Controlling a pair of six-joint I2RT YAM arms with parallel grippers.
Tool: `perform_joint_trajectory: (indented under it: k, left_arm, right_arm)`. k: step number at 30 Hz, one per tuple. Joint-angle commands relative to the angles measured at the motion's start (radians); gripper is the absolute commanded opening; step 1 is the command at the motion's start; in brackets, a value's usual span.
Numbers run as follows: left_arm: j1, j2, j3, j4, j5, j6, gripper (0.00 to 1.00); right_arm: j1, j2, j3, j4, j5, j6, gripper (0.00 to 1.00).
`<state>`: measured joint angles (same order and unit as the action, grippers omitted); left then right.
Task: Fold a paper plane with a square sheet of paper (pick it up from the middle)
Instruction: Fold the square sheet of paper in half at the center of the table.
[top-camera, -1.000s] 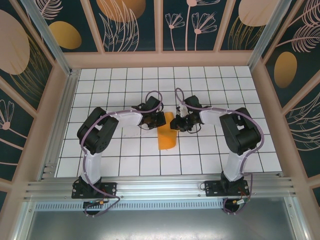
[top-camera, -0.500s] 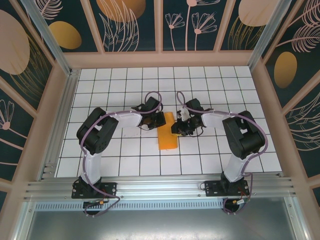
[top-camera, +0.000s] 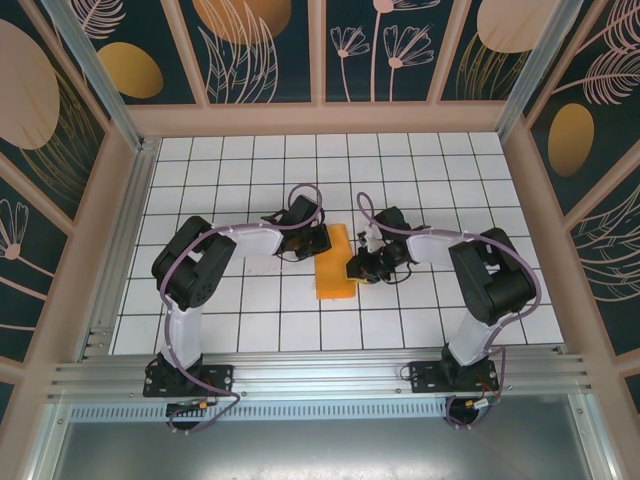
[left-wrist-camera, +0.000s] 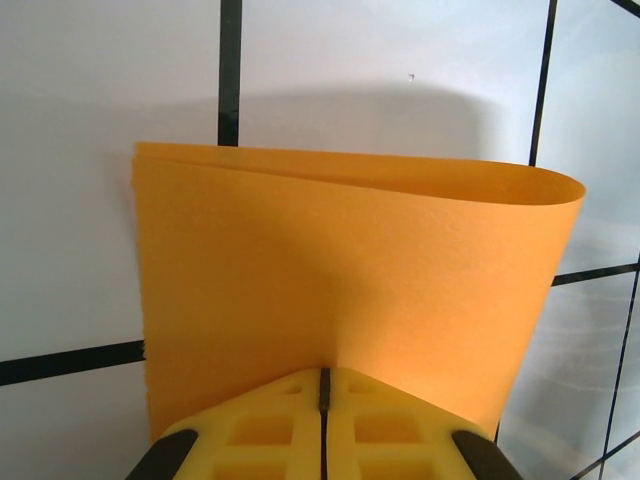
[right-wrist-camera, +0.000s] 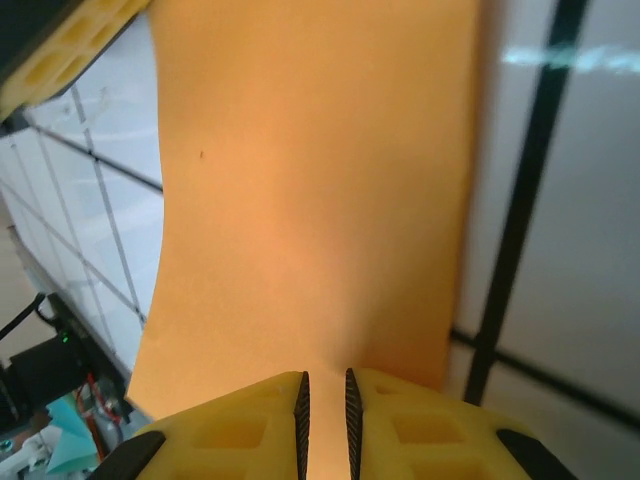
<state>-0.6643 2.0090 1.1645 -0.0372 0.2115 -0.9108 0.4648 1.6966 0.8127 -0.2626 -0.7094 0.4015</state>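
- Your right end effector (top-camera: 357, 268) slid nearer along the paper (top-camera: 335, 278), part open over it.
- Your left end effector (top-camera: 316, 240) pinches its other edge; the fold looks rounded, uncreased.

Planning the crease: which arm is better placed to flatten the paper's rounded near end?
Right, probably: the right claw is part open over the orange sheet nearer that bend; the left claw pinches its far end.

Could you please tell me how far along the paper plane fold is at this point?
Done: the square sheet of paper is bent over into a loose half, with no sharp crease visible. In hand: the left hand pinches an edge, the right hand holds nothing. Left: pressing the crease and all further folds.
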Motion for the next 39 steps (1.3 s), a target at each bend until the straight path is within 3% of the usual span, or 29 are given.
perform_joint_trajectory:
  k: [1, 13, 17, 23, 27, 39]
  left_arm:
    - [0.01, 0.086, -0.068, -0.142, -0.123, -0.01, 0.08]
    - [0.009, 0.085, -0.074, -0.133, -0.124, -0.009, 0.08]
    - [0.01, 0.082, -0.075, -0.133, -0.126, -0.004, 0.08]
    - [0.009, 0.073, -0.077, -0.12, -0.117, 0.005, 0.08]
    - [0.009, 0.076, -0.072, -0.12, -0.102, 0.015, 0.08]
    - [0.011, 0.056, -0.074, -0.117, -0.089, 0.031, 0.08]
  right_arm:
    - [0.021, -0.054, -0.04, -0.049, -0.051, 0.037, 0.22]
    - [0.044, 0.004, -0.153, -0.028, -0.02, 0.051, 0.21]
    - [0.043, -0.074, -0.177, -0.057, -0.033, 0.039, 0.21]
    - [0.026, -0.185, -0.047, -0.013, 0.059, 0.086, 0.23]
    - [0.007, -0.081, 0.06, 0.013, 0.162, 0.094, 0.23]
    - [-0.02, 0.144, 0.2, 0.084, 0.147, 0.063, 0.22]
